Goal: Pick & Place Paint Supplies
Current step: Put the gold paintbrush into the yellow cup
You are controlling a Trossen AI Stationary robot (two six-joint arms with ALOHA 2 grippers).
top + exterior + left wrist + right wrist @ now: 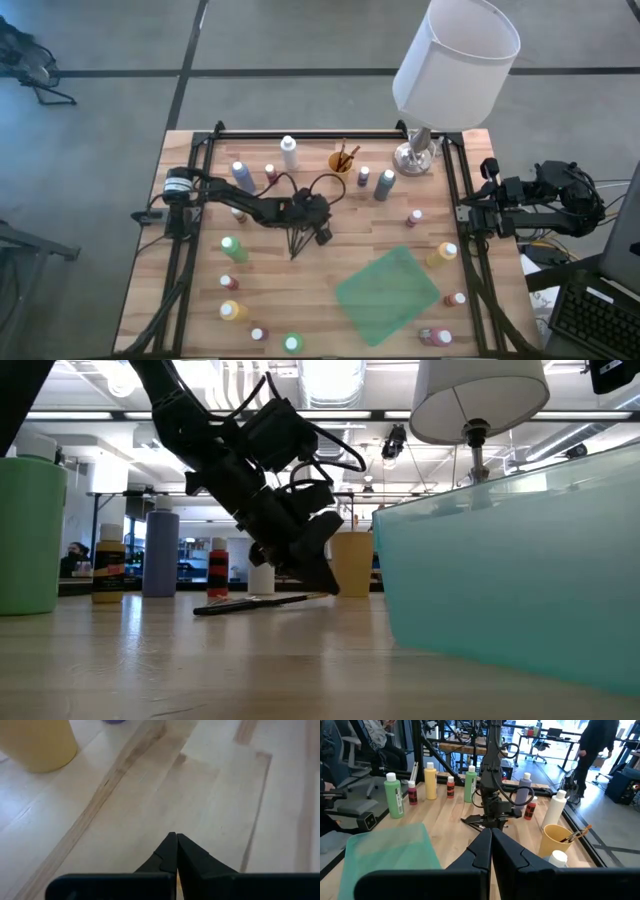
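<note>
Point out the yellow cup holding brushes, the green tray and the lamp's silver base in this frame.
yellow cup (341, 161): high view, on its rim.
green tray (385, 292): high view, on its bare floor.
lamp base (413, 156): high view, on the silver foot beneath the shade.

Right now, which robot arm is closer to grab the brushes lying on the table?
The left. Its gripper hangs low at mid-table, right beside the dark brushes, fingers shut. The right gripper waits at the table's right edge, far from them.
</note>
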